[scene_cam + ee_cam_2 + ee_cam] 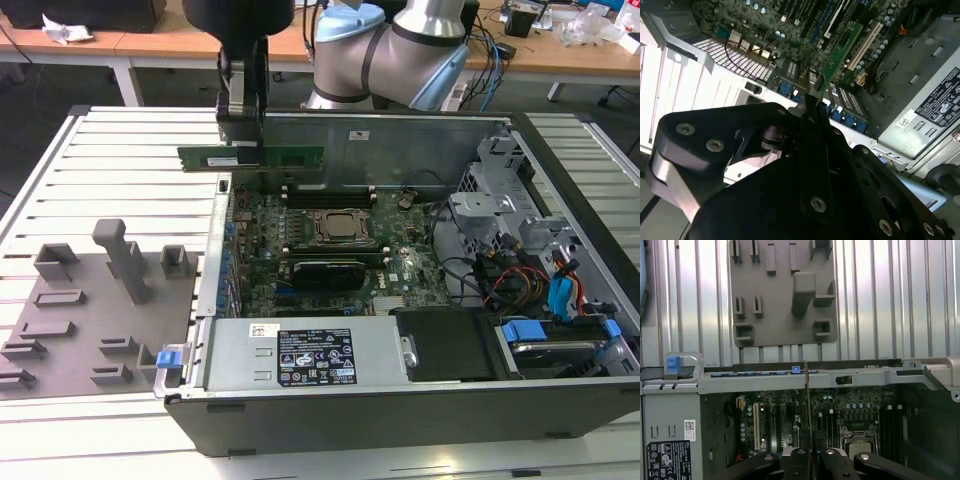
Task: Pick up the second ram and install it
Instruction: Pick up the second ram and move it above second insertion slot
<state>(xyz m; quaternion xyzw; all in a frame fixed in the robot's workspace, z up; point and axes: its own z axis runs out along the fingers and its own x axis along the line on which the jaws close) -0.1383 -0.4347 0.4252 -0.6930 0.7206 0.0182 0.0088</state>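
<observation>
Gripping second ram [275, 157] near its middle, gripper [243, 148] clamped shut on it; stick level, on edge, above motherboard [300, 280] at exterior view's left. Step judged: carry, not yet seated. Seating needs edge aligned over free slot, straight press

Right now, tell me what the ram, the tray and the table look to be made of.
Ram: green circuit board, probably fibreglass laminate with a slight sheen; it is thin, flat and rigid.
Tray: matte grey, probably moulded or printed plastic; dull even colour, blocky raised shapes.
Table: bare metal, likely aluminium with a satin finish; pale silvery slats with soft reflections.
</observation>
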